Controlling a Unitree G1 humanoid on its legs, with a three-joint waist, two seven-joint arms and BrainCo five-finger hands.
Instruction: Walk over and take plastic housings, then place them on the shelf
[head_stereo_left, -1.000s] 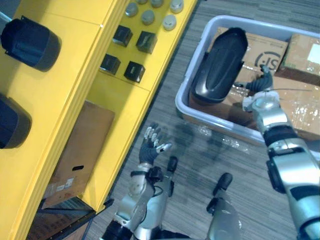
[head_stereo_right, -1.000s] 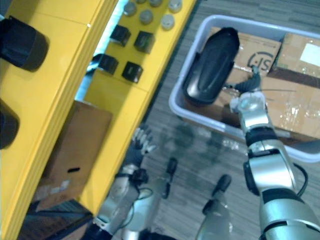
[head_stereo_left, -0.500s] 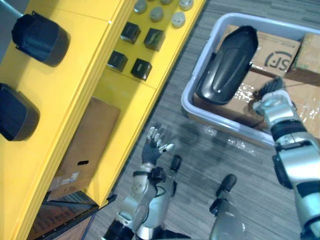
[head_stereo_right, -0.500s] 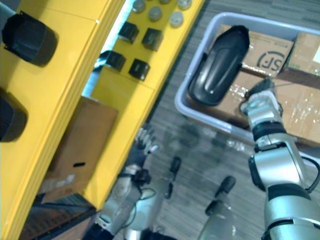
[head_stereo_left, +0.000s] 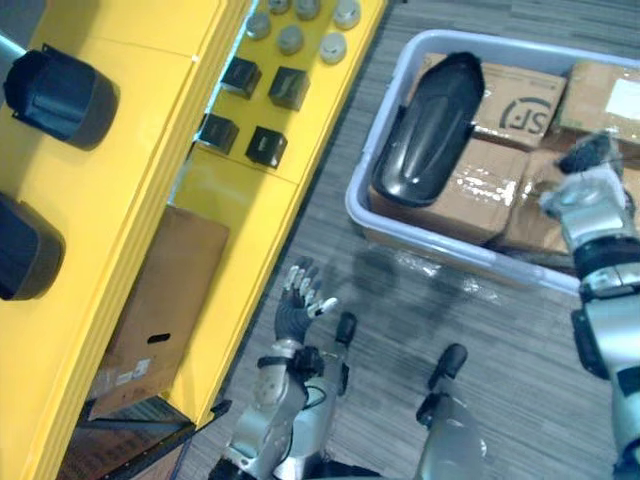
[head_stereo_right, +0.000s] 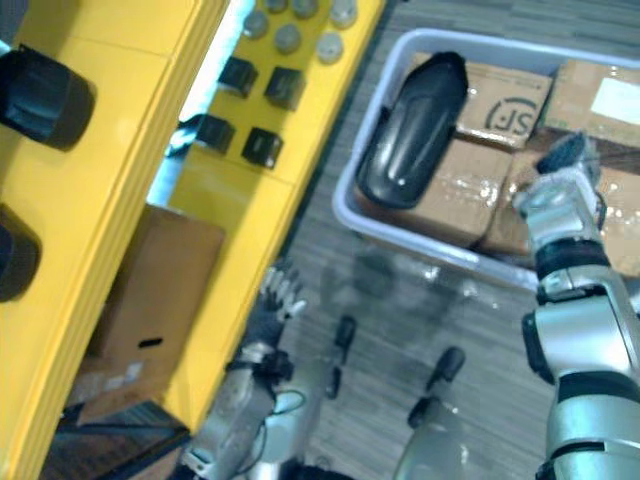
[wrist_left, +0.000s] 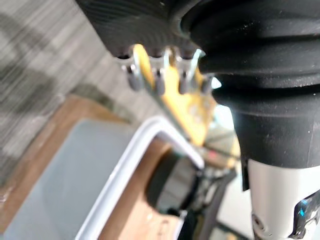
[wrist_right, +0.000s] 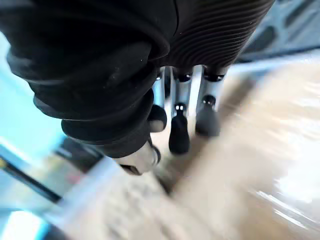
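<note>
Both empty, left hand (head_stereo_left: 294, 314) fingers (head_stereo_left: 302, 279) spread, right hand (head_stereo_left: 585, 160) fingers (wrist_right: 179, 136) relaxed

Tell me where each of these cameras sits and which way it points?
Left eye view: on the head, looking down at the yellow shelf, grey bin and black housing; left hand and right hand show.
Right eye view: beside it, same scene.
Left wrist view: along the left hand toward floor and a pale rim, probably the bin's.
Right wrist view: along the right hand over cardboard boxes.
</note>
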